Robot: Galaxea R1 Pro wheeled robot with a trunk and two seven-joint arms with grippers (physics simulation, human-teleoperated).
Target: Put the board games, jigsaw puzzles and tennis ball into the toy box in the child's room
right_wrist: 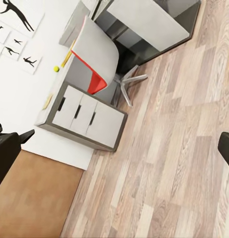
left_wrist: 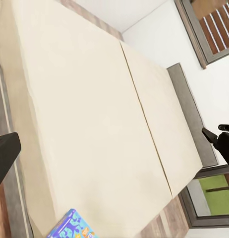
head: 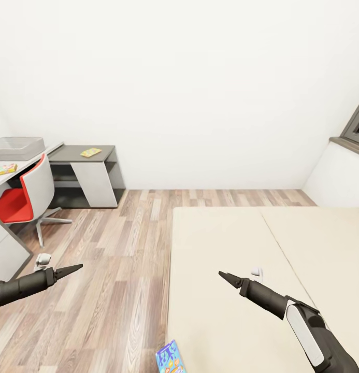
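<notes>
Child's bedroom: cream bed [head: 262,269], desk [right_wrist: 87,111] with red-grey chair [head: 29,194], sports silhouette pictures [right_wrist: 18,29], wood-plank floor [head: 112,269].

The picture edge cuts off my view of the blue board game [head: 170,358]. On the table [head: 5,177], the toy box [head: 16,147] is partly cropped too.
</notes>
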